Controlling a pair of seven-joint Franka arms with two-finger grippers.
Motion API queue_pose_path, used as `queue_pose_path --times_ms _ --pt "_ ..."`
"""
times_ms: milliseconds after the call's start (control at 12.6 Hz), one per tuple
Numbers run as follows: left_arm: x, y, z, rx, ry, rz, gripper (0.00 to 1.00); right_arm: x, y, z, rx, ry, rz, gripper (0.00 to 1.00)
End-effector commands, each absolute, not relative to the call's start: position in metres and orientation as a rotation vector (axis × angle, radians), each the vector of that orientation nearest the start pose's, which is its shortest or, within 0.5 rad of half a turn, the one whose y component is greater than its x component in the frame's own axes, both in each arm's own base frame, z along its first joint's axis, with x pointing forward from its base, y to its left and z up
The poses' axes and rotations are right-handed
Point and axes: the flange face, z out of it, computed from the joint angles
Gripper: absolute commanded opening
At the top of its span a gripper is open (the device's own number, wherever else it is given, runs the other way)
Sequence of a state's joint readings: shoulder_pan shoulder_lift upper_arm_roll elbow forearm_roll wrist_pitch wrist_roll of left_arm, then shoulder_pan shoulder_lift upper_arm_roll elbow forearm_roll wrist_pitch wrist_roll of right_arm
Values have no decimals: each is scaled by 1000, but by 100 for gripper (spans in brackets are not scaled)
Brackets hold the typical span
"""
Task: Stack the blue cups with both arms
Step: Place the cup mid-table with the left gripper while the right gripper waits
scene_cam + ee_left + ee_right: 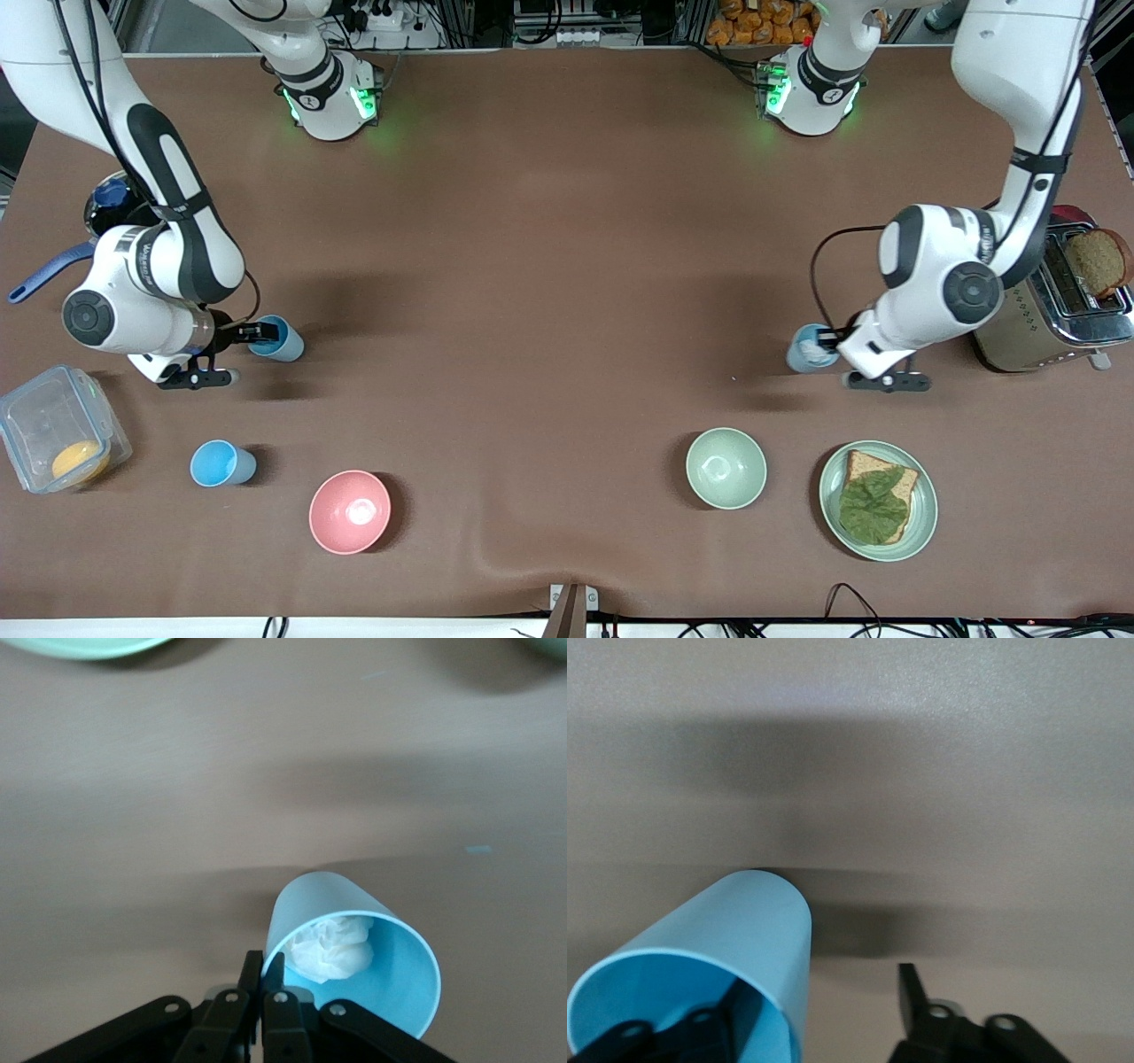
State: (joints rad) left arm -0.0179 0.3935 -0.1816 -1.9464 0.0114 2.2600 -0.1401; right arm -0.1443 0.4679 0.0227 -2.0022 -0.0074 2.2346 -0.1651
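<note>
Two pincers are seen, each at the rim of a blue cup. The left pincer (pixel 263 979) is closed tightly on the rim of a cup holding crumpled white paper (pixel 332 948); its fingers are pressed together with the thin plastic wall pinched between them. This paper-filled cup (pixel 808 348) is found toward the left arm's end of the table (pixel 549 266), just beside the left arm's wrist. The right pincer (pixel 257 334) is spread wide: one finger (pixel 713 1028) is placed inside the empty cup (pixel 718 957), against its wall, while the other finger (pixel 911 992) is held well apart outside it, so the cup is not clamped. That cup (pixel 278 338) is located toward the right arm's end of the table.

A third blue cup (pixel 221 463) is stood upright, nearer to the front camera than the right pincer's cup. All three cups are smooth, slightly tapered tumblers, brighter blue inside.

Beside the third cup, a glossy pink bowl (pixel 350 511) is set, and a clear plastic box (pixel 58 439) with something orange in it is placed at the table's edge. A pale green bowl (pixel 726 468) and a green plate (pixel 921 518) carrying bread topped with a leaf are laid nearer the camera than the paper-filled cup. A shiny metal toaster (pixel 1045 310) with a brown slice is stood beside the left arm.
</note>
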Motion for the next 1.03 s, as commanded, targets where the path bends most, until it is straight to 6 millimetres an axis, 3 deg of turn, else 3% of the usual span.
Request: queue_pose_path --times_ms 0,79,317,554,792,950 --pt "589 -202 304 -3236 41 141 0 573 -72 213 -3075 -72 336 0" --pt "574 -242 304 -3240 3 162 0 573 -71 214 -3075 -74 336 0" --pt "517 -388 293 -3220 -140 195 0 571 -71 219 -3075 -77 334 0" --pt "478 -486 269 -3213 -241 212 0 571 -66 238 -3074 -93 348 0" --pt "455 -549 244 -3182 -396 163 0 572 -45 264 -3055 -102 373 0" --pt "445 -564 228 -3161 -427 123 0 570 -33 267 -2994 -54 388 0"
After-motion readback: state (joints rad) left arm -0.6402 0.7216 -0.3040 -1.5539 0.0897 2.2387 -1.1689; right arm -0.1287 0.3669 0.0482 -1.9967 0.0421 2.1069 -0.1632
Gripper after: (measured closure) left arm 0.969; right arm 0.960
